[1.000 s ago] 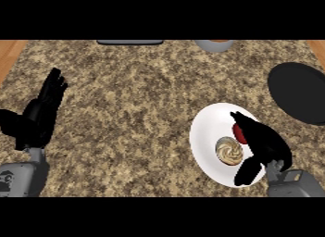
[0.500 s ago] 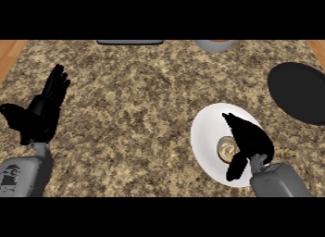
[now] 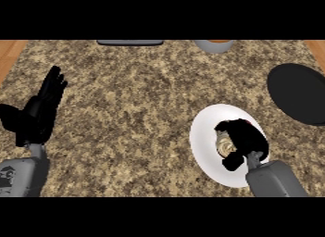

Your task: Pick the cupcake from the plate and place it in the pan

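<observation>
I saw a white plate [image 3: 207, 139], a black pan [image 3: 301, 94], black hands and a speckled brown-and-beige counter [image 3: 144, 92].

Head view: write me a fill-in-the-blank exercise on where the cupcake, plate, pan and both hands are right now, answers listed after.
1. The cupcake sits on the white ____, partly hidden by the right hand.
2. The black pan lies toward the view's ____ edge, with nothing in it.
3. The left hand rests near the view's left edge with its fingers ____.
4. The right hand's fingers are ____ round the cupcake.

Missing words: plate; right; straight; curled
</observation>
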`<state>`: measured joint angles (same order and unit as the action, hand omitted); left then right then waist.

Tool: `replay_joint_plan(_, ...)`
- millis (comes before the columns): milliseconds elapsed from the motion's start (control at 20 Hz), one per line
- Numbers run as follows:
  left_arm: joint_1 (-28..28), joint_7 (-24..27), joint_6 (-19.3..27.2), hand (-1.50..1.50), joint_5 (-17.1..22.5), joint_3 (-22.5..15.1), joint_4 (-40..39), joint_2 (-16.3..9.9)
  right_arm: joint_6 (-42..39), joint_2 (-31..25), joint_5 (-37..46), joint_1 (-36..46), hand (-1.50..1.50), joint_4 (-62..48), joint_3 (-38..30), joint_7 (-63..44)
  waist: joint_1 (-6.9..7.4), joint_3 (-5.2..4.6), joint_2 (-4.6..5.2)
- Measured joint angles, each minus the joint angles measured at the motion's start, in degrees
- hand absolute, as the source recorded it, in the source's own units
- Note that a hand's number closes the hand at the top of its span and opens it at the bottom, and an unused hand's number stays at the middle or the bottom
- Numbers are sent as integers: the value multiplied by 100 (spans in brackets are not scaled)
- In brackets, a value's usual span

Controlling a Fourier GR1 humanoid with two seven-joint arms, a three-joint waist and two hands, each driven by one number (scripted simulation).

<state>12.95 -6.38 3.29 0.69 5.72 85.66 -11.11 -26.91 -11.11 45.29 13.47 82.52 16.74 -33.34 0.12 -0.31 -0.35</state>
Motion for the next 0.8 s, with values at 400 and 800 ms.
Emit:
replay_joint_plan(400,47,248,-48,0,-31,64,-210,57,360,-19,393,15,150,-312,92,813,4,-19,-27)
replay_joint_plan(800,102,148,-54,0,-90,-21,-135,111,1014,758,575,963,150,-1191,-155,-373,122,15,40)
